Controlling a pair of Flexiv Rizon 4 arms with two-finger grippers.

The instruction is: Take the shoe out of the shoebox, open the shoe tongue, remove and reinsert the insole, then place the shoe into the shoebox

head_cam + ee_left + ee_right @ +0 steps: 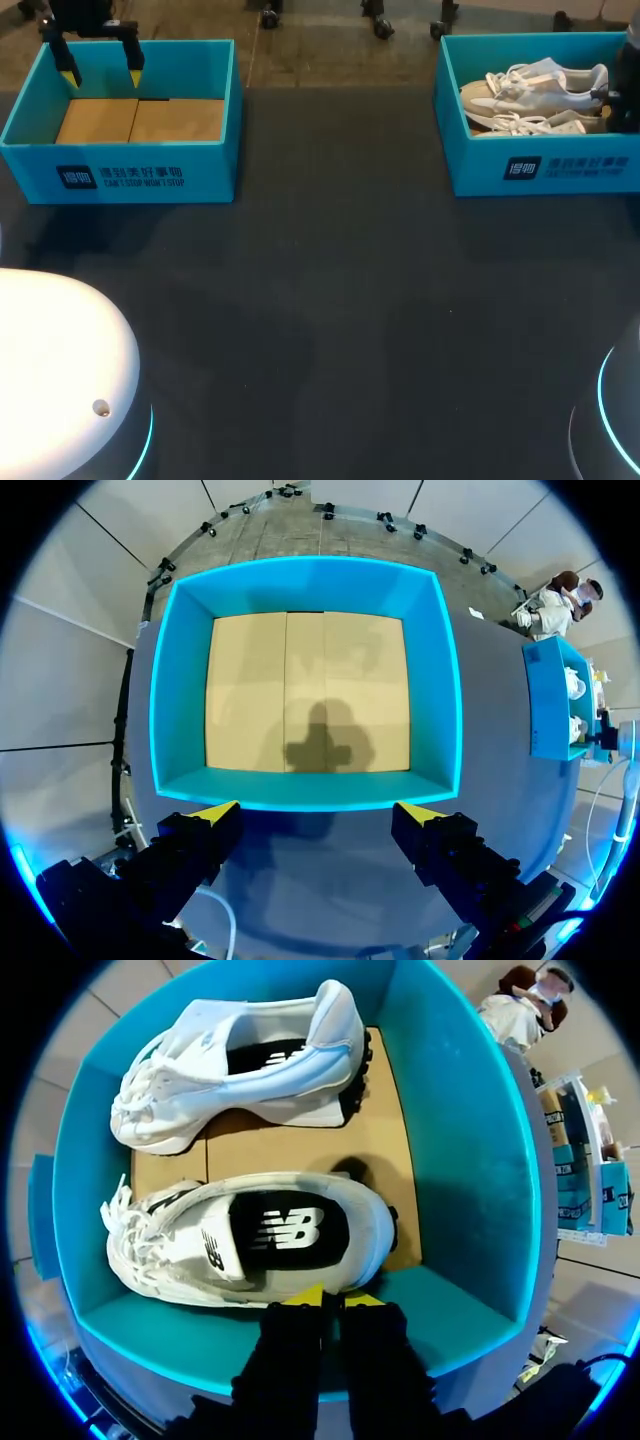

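L gripper (101,75) hangs over the L shoebox (120,175), at the table's (330,300) far L corner. Its fingers are spread wide w/ nothing between them. From its wrist cam we get the same gripper (318,815) above the near wall of that box (300,585). Only this view shows the whole cardboard floor (300,690), bare except for the gripper's shadow (318,745). In the head view that floor is partly cut off by the front wall.

R shoebox (560,165) sits at the far R corner, well apart from the L one, w/ both white shoes inside. In the head view we see just a dark bit of the R arm (628,70) at the box's R end; its gripper only partly shows there.

The R wrist cam fills that in. R gripper (332,1298) is down inside the box (450,1160), yellow tips pressed together, closed and holding nothing. The tips are right at the side of the near shoe (250,1235), by its heel end; we can't tell if they touch it. That shoe lies sole-down w/ its black insole visible through the opening. The far shoe (230,1090) is tipped partly on its side, ahead of the gripper, past the near one. Both toes point the same way.
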